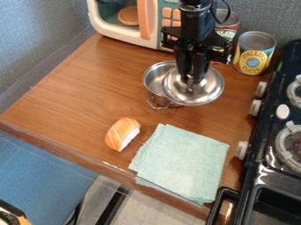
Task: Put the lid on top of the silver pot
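1. Nearest the camera, at lower right: stove (266,154), alongside the wooden counter (82,83).
2. Lid (210,90), grasped near its centre by the fingers (187,78); it partly covers the pot (154,78), offset toward the stove.
3. Probable fault: released at this offset, the lid may tip or slide off the rim. A low sideways correction could drag the pot.
4. Counter: sushi (122,133) beside a folded cloth (182,162).
5. Behind: microwave (117,35), two cans (255,52), grey wall (35,39).

One each: pot (155,78), lid (210,90), sushi (122,132), cloth (181,162), microwave (114,34), stove (264,143) (but two cans (255,51)).
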